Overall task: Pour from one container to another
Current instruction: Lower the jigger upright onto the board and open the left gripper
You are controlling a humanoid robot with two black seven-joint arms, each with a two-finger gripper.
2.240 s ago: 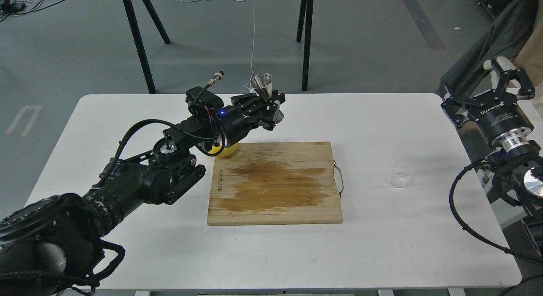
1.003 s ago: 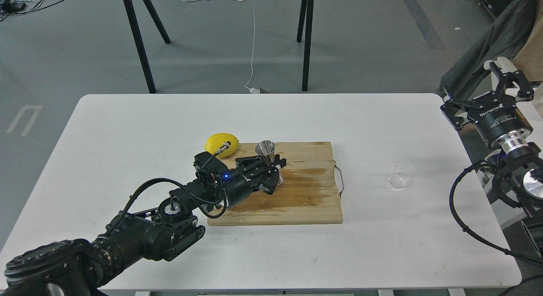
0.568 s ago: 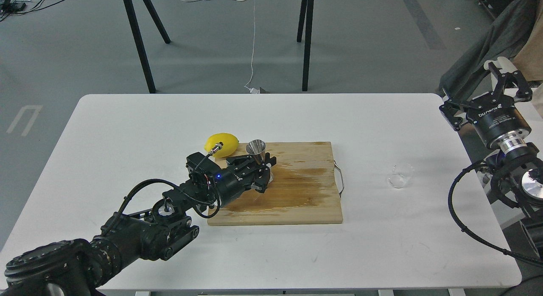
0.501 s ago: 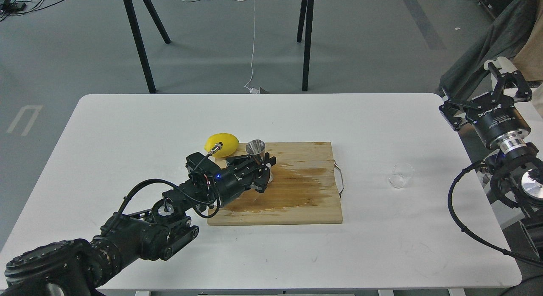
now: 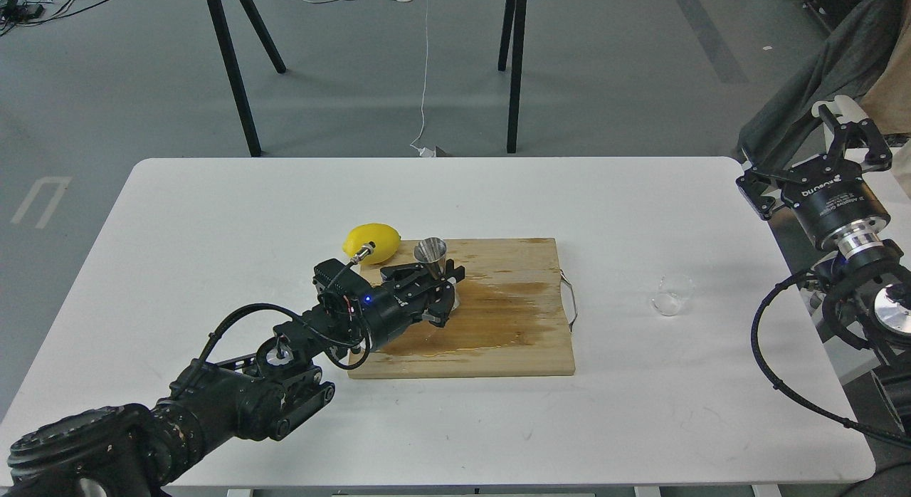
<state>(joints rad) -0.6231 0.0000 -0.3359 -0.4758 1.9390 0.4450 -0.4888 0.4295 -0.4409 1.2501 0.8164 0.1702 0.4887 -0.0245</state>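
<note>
The shiny steel jigger (image 5: pixel 431 253) is held tilted, its top leaning left, over the far left part of the wooden cutting board (image 5: pixel 498 340), next to the lemon. My left gripper (image 5: pixel 440 282) is shut on its narrow waist, and the lower cone is mostly hidden behind the fingers. The small clear glass cup (image 5: pixel 672 295) sits alone on the white table, to the right of the board. My right gripper (image 5: pixel 847 127) is raised past the table's right edge with its fingers spread and nothing between them, well away from the cup.
A yellow lemon (image 5: pixel 371 241) lies at the board's far left corner. A wet brown stain covers the board's middle, and a wire handle (image 5: pixel 569 301) sticks out of its right side. Black table legs (image 5: pixel 235 77) stand behind the white table (image 5: pixel 213 212).
My left gripper carried the jigger down from high over the table's far side to low over the board beside the lemon. In the last half second it barely shifted. The right arm stayed nearly still.
</note>
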